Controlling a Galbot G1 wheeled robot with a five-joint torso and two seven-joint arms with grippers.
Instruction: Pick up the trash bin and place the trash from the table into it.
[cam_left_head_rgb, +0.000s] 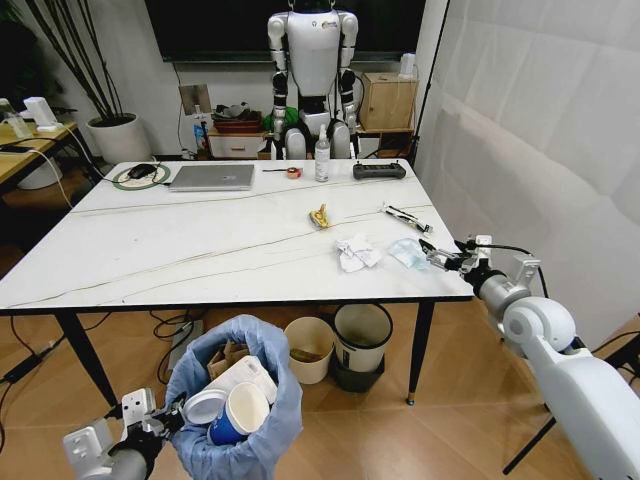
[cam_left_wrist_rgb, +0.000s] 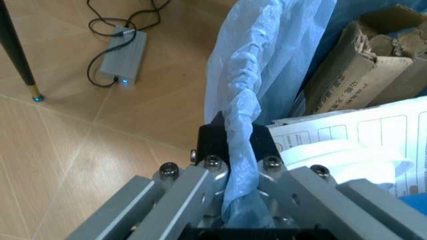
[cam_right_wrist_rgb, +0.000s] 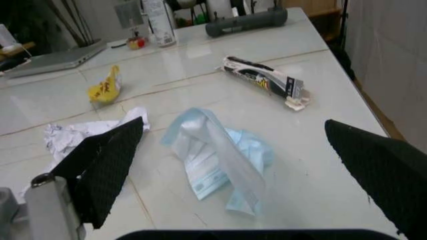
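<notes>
The trash bin, lined with a light-blue bag, hangs low in front of the table. It holds a blue cup, white paper and brown cardboard. My left gripper is shut on the bag's rim. On the table's right part lie a yellow wrapper, crumpled white tissue, a light-blue wrapper and a black-and-white wrapper. My right gripper stands open just above the table's right front corner, its fingers on either side of the light-blue wrapper.
A silver laptop, a spray bottle and a black controller sit along the table's far edge. Under the table stand a cream bucket and a white round bin. A power adapter with cables lies on the floor.
</notes>
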